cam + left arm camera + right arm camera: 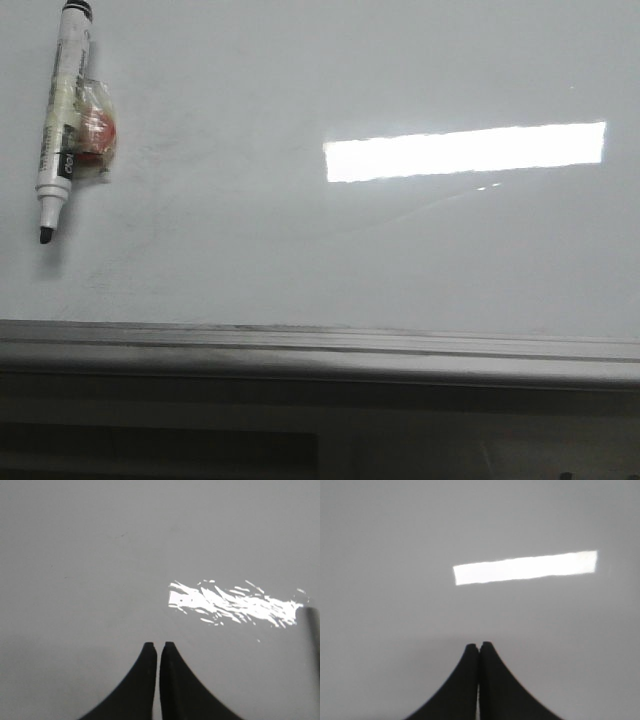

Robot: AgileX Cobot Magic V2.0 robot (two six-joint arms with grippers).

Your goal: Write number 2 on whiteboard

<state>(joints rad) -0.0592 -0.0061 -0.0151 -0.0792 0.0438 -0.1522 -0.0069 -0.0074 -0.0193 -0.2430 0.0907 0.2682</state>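
Note:
The whiteboard (300,250) fills the front view, glossy white-grey and blank; no number 2 shows on it. An uncapped black marker (62,110) lies on it at the far left, tip toward the near edge, with a small red-and-clear wrapped piece (96,130) taped to its side. Neither gripper appears in the front view. My left gripper (159,644) hangs over bare board, its two black fingers nearly together with nothing between them. Over bare board too, my right gripper (479,644) has its fingers pressed together, empty.
A grey metal frame edge (320,345) runs along the board's near side, with a dark gap below it. A bright rectangular light reflection (465,150) lies on the board's right half and shows in both wrist views.

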